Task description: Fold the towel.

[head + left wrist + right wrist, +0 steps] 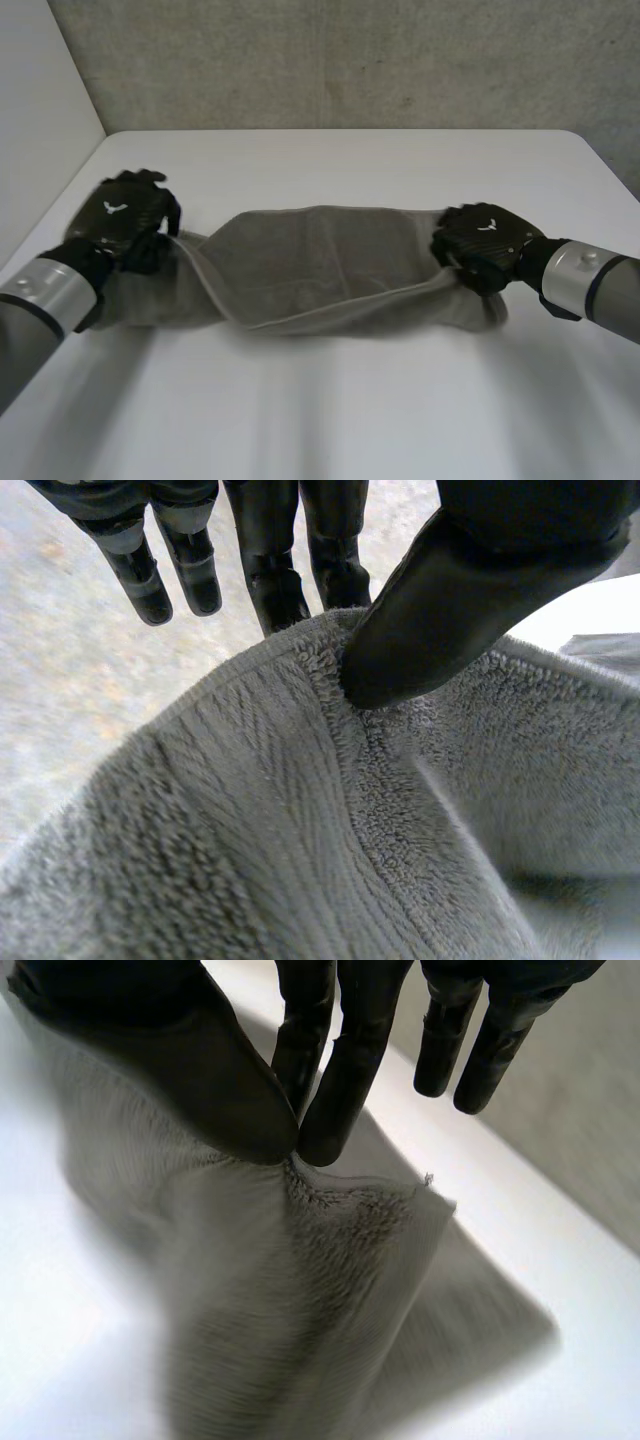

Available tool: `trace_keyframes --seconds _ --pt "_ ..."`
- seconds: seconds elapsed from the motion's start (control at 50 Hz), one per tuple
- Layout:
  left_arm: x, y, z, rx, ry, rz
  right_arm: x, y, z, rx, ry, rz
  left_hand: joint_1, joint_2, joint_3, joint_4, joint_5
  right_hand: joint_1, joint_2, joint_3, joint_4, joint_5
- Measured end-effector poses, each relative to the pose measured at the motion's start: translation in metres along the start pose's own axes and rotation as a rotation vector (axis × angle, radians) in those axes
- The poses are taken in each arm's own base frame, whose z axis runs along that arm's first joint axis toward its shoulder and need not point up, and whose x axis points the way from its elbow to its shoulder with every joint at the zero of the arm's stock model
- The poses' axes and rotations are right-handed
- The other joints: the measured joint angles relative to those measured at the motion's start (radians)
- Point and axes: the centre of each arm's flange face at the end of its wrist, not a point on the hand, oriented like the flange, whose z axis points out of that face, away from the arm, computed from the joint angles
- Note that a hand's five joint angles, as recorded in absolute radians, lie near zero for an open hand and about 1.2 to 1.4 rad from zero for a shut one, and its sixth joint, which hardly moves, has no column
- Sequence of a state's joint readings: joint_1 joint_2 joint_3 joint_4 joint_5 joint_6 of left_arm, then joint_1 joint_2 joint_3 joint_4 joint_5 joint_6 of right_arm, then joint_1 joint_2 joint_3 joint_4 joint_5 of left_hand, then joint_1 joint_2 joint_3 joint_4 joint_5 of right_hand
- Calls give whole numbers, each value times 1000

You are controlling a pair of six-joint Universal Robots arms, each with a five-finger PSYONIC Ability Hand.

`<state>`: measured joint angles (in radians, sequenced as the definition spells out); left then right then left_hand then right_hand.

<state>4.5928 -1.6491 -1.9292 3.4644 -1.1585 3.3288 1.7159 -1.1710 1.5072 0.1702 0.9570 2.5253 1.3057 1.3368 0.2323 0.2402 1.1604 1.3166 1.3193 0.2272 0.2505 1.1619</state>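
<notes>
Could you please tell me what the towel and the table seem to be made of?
The towel looks like soft grey terry cloth, probably cotton: its pile is fuzzy and looped, with a flatter ribbed band running across it. The table is smooth, plain white, with a dull sheen; it could be laminate or painted board, which the look leaves open.

1. White table (330, 420) – smooth matt top with rounded far corners, spanning almost the full width of the head view.
2. Behind it, a rough grey wall (350, 60), mottled like concrete, rising beyond the table's far edge.
3. At the left, a plain pale panel (40, 100) – slanting down beside the table.
4. Soft, even light over the tabletop.
</notes>
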Motion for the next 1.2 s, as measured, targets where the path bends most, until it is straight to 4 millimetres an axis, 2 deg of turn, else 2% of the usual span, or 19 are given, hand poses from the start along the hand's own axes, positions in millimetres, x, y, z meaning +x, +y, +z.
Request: trace_keyframes --seconds 0.12,0.14,0.18,0.26,0.32,0.52,0.68,0.96,1.08,1.2 --pt "16 21 11 -65 61 -21 10 32 13 -184 164 9 0 0 0 0 0 -1 -1 0 0 0" --pt "17 23 11 -71 65 -23 9 33 13 -192 168 10 0 0 0 0 0 -34 -34 0 0 -37" --pt "21 29 12 -90 76 -29 7 38 12 -216 180 22 0 0 0 0 0 -248 -257 0 0 -246" --pt "23 37 12 -112 86 -36 1 40 8 -226 174 43 0 0 0 0 0 -638 -637 0 0 -642" --pt "24 39 12 -118 87 -38 -1 39 7 -218 163 51 0 0 0 0 0 -784 -779 0 0 -820" --pt "23 40 11 -121 85 -37 -3 36 6 -191 136 53 0 0 0 0 0 -811 -795 0 0 -852" --pt "21 39 11 -117 75 -36 -3 38 5 -200 139 56 0 0 0 0 0 -799 -792 0 0 -825" --pt "9 40 12 -127 3 -31 -5 50 -5 -258 138 89 0 0 0 0 0 -576 -578 0 0 -584" --pt "6 41 12 -131 -9 -32 0 54 -9 -276 142 112 0 0 0 0 0 -397 -394 0 0 -418" --pt "4 42 11 -135 -18 -35 4 50 -13 -274 147 121 0 0 0 0 0 9 -10 0 0 -15"
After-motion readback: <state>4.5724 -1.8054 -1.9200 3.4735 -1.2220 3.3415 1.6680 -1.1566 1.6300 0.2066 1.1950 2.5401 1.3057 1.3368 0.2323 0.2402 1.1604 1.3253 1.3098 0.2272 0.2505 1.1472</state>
